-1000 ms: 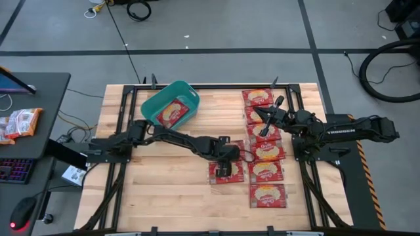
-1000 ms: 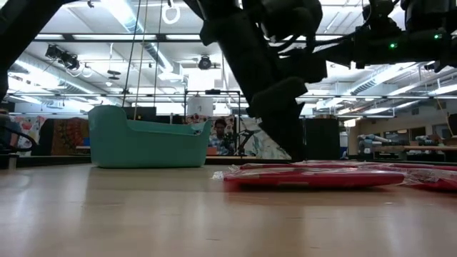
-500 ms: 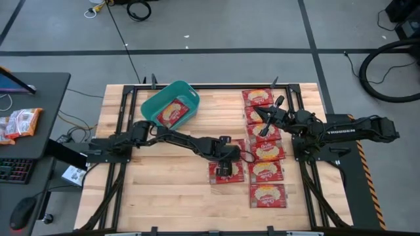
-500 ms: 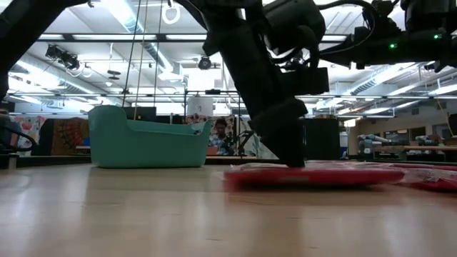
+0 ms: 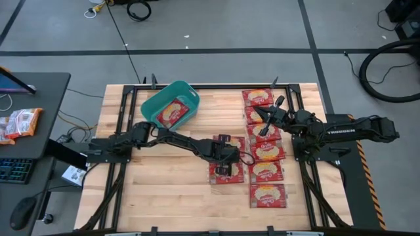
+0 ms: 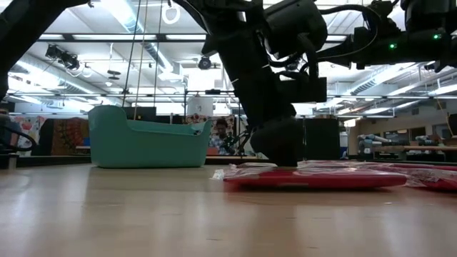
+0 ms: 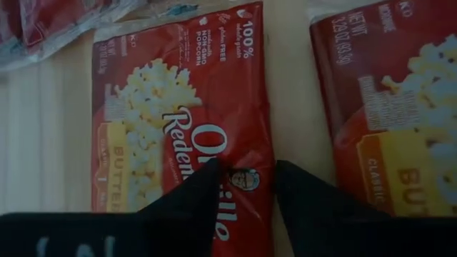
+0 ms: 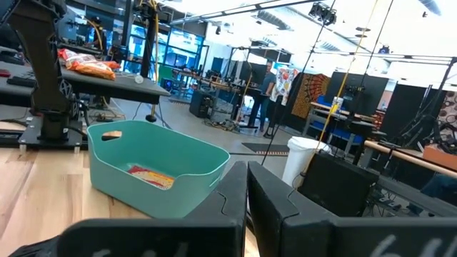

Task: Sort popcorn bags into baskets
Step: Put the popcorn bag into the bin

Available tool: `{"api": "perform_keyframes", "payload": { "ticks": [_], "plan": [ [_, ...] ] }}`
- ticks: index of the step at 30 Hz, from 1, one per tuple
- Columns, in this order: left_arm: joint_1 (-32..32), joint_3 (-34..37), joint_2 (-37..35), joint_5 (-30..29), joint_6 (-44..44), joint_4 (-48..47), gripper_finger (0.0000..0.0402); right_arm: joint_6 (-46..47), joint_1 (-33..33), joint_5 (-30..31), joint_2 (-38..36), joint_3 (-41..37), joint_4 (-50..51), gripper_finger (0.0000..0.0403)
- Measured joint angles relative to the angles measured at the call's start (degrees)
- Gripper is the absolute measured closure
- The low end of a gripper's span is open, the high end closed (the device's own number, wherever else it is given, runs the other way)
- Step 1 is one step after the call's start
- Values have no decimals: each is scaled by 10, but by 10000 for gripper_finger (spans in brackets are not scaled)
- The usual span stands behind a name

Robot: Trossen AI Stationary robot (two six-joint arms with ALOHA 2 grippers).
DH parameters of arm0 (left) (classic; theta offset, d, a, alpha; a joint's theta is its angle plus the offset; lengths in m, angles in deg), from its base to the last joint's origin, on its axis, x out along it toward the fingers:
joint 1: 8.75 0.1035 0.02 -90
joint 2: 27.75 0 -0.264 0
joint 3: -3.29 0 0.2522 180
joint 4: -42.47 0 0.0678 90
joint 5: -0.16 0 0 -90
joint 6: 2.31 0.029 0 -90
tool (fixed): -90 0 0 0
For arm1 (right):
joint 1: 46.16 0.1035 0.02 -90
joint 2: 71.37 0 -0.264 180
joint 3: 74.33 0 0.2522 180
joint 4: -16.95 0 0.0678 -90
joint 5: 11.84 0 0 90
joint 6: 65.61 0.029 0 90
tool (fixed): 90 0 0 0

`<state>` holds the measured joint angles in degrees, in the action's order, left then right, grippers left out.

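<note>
Wooden plank tabletop, centre of the high view.

Teal-green plastic rectangular tub with rolled rim, upper left of the tabletop; one flat red popcorn packet with cream-yellow oval lying inside. Same tub at left of the low view and at left centre of the right wrist view, packet visible on its floor.

Column of flat red popcorn packets down the right side of the tabletop, from upper right to lower right, lying flat, several overlapping.

Two red popcorn packets with white lettering, just left of the column, lower centre; flat on the wood in the low view; one fills the left wrist view, a neighbouring packet beside it.

Left claw, reaching from centre left to one of these two packets; fingers parted, tips down on the packet's surface, nothing clamped between them.

Right claw, over the upper part of the column, centre right; fingers pressed together, holding nothing.
</note>
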<state>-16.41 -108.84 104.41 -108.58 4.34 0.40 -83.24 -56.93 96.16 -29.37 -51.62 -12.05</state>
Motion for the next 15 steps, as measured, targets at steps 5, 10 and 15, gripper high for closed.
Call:
{"api": "perform_keyframes", "payload": {
  "ticks": [5,10,15],
  "plan": [
    [1,0,2,-9,15,-3,322,0,0,0,0,0,0,383],
    [1,0,2,-20,44,-6,389,0,0,0,0,0,0,383],
    [10,2,-10,-13,49,-17,397,0,0,0,0,0,0,383]
  ]
}}
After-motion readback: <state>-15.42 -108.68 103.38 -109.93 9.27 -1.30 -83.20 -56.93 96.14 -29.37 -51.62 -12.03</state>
